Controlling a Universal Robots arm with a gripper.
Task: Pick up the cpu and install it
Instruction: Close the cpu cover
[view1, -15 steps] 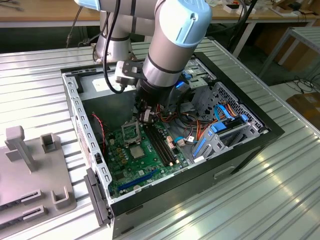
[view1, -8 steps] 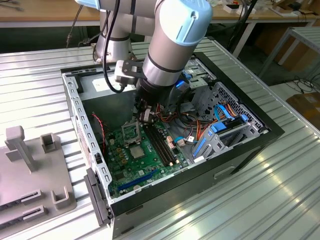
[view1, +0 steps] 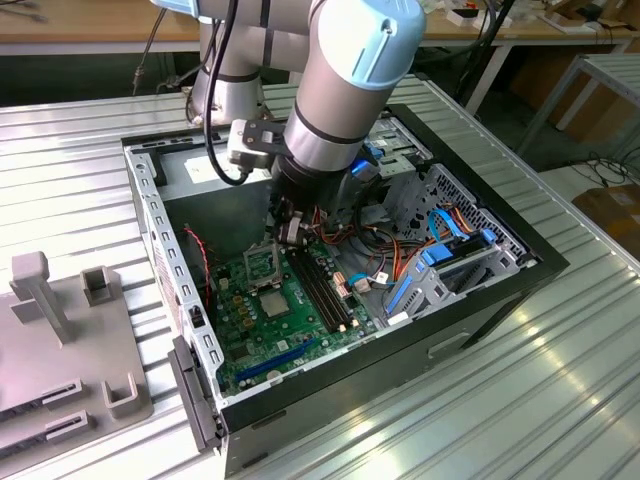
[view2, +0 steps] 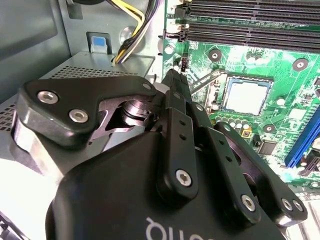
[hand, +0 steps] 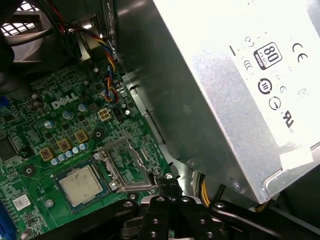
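The cpu (view1: 273, 303) sits flat in its socket on the green motherboard (view1: 240, 345), silvery top up, with the hinged metal socket frame (hand: 125, 165) swung open beside it. In both wrist views the chip lies square inside the socket outline, so the placing looks done while the frame is not yet closed over it.

The pincer (view2: 175, 82) hangs over the board near the open frame, its fingers pressed together and pinching nothing; in the exterior view it hovers between the power supply (hand: 225, 100) and the memory slots (view1: 322, 290), close to the chip but apart from it.

Several risks, as I judge them:

- The fingertips are close to the raised frame and its thin lever. A small sideways drift could catch the frame and bend it or slam it down unevenly.
- If the chip is not fully seated, any press on the frame could crush socket pins.
- The bundled wires (hand: 110, 85) by the power supply lie near the arm's path and could snag on the wrist.
- The computer case (view1: 160, 230) walls crowd the arm, so a wide move risks a knock.
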